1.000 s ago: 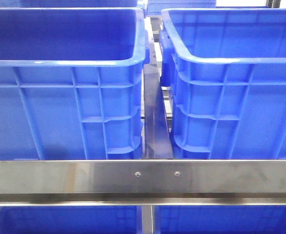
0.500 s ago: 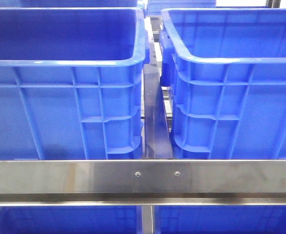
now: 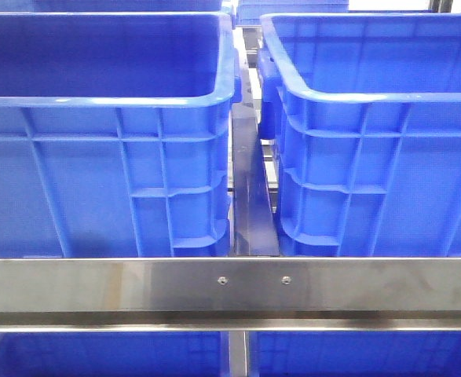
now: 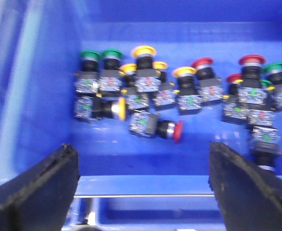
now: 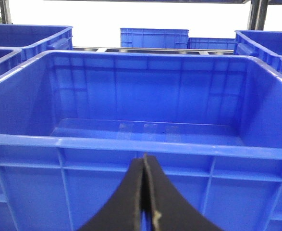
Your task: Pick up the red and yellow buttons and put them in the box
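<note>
Left gripper [image 4: 141, 192] spread wide above the toppled red button [image 4: 177, 131], ready to pinch; right gripper [image 5: 144, 202] pressed together, idle before the empty box [image 5: 145, 144].

Red and yellow buttons [image 4: 179, 91]: push-button switches with mushroom caps on black/clear bodies, clustered with green-capped ones along the far wall of a blue crate floor; most upright, one red-capped [image 4: 156, 127] and one yellow-capped [image 4: 102, 108] unit lying on their sides just in front of the row. Box [image 5: 145, 144]: large bright-blue crate, ribbed outer walls, thick rounded rim, upright, nothing visible inside.
</note>
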`<state>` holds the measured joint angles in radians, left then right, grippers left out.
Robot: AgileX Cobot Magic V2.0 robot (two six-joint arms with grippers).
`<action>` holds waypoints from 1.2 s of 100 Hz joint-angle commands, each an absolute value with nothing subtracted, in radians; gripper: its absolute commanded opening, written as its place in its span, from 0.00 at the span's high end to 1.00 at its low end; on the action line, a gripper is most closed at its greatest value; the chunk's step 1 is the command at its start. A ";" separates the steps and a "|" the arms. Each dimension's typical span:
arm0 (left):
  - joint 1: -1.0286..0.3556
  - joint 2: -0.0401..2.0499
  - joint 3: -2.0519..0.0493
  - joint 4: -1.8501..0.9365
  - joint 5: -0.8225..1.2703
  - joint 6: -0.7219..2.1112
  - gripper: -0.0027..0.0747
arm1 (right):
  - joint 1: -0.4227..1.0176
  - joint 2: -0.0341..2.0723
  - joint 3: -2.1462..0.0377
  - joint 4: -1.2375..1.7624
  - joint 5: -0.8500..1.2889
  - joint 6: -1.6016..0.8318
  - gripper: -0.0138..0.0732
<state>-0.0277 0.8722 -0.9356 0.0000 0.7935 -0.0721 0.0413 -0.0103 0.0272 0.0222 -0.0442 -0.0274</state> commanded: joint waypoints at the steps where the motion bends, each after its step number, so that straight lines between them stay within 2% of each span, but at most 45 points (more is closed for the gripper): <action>1: -0.026 0.909 -0.984 -0.091 0.724 -0.017 0.28 | 0.035 -0.035 0.008 0.018 -0.124 -0.031 0.92; 15: -0.048 1.021 -1.033 -0.201 0.722 0.042 0.28 | 0.035 -0.035 0.008 0.018 -0.124 -0.031 0.92; 42: -0.222 1.301 -1.210 -0.160 0.694 0.037 0.28 | 0.035 -0.035 0.008 0.018 -0.124 -0.031 0.92; 61: -0.286 1.501 -1.358 -0.146 0.690 0.038 0.28 | 0.035 -0.035 0.008 0.018 -0.124 -0.031 0.92; 88: -0.330 1.682 -1.468 -0.135 0.692 0.038 0.28 | 0.035 -0.035 0.008 0.018 -0.124 -0.031 0.92; 120: -0.334 1.793 -1.473 -0.119 0.671 0.036 0.28 | 0.035 -0.035 0.008 0.018 -0.124 -0.031 0.92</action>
